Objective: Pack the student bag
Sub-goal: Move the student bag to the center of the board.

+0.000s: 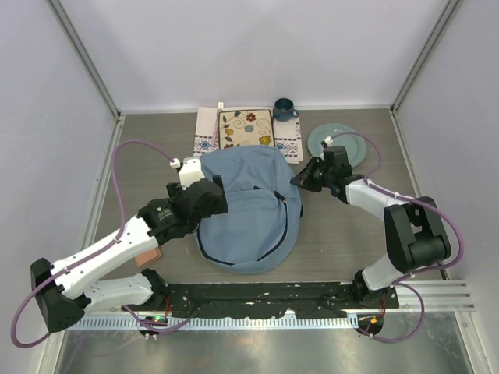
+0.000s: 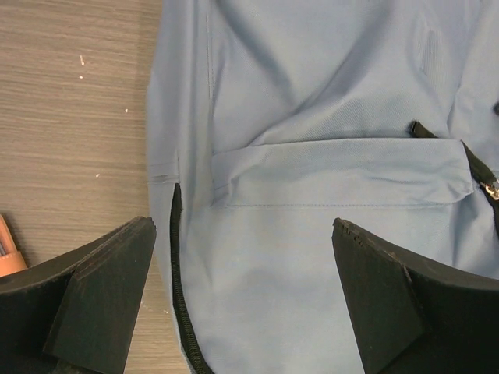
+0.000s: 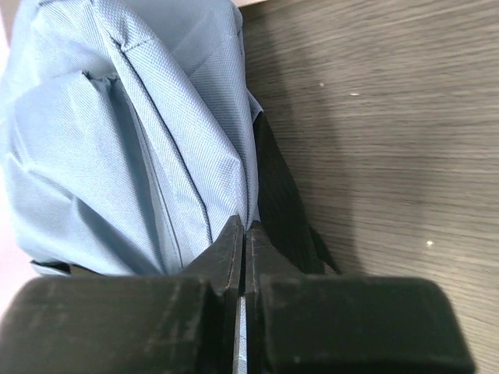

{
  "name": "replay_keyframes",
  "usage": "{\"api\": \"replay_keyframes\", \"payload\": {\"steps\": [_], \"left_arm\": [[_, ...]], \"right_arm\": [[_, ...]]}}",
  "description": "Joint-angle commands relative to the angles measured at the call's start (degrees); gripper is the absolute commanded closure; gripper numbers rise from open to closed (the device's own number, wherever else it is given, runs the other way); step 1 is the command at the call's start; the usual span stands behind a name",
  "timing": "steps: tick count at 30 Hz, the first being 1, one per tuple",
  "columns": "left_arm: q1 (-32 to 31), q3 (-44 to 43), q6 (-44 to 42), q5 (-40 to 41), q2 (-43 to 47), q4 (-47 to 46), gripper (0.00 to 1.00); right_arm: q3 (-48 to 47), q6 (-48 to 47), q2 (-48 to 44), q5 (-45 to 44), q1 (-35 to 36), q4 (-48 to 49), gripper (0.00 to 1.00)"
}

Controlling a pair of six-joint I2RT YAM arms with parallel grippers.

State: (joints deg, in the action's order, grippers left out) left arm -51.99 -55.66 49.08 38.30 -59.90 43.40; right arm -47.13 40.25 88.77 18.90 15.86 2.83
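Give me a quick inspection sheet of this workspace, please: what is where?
Surface: grey wood-grain table, a few pale specks.
Job's things: student bag lying mid-table.
Clutter: patterned mat with floral pad on it, dark mug, green plate, orange item by the left arm.
Grippers: left gripper open over the bag; right gripper shut, pinching bag fabric.
Cables: purple cables loop off both arms.
Surroundings: white walls, metal frame posts.

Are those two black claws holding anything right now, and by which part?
The right gripper is pinched shut on the soft light-blue fabric backpack, gripping a fold at its edge. The left gripper hangs open over it, holding nothing.
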Motion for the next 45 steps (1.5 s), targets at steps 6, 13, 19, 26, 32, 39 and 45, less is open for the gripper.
{"api": "replay_keyframes", "payload": {"steps": [6,13,19,26,32,39,45], "left_arm": [[5.49,-8.58,-6.02,-7.71,-5.92,-5.86,0.00],[5.67,-21.66,-6.28,-17.03,-20.50,-8.59,0.00],[5.58,-23.45,-4.17,-23.97,-27.55,-10.43,0.12],[5.67,-20.72,-3.55,-27.84,-30.27,-15.09,0.21],[5.67,-20.63,-3.99,-30.30,-33.18,-16.41,0.31],[5.67,-20.37,-4.52,-30.04,-35.28,-16.41,0.35],[5.58,-21.16,-4.61,-30.48,-36.78,-15.71,0.43]], "right_arm": [[4.50,-2.37,-6.68,-2.90,0.23,-0.81,0.99],[4.77,-2.46,-8.88,-2.81,0.23,-0.98,0.99],[6.00,-1.40,-10.11,-2.20,0.49,0.16,0.99],[6.62,-1.14,-10.73,-1.58,0.58,0.77,0.99],[6.79,-1.05,-10.90,-1.41,0.49,0.86,0.99],[6.71,-0.61,-10.46,-1.14,0.49,1.30,0.99],[6.70,-0.44,-10.55,-1.23,0.49,1.39,0.99]]}}
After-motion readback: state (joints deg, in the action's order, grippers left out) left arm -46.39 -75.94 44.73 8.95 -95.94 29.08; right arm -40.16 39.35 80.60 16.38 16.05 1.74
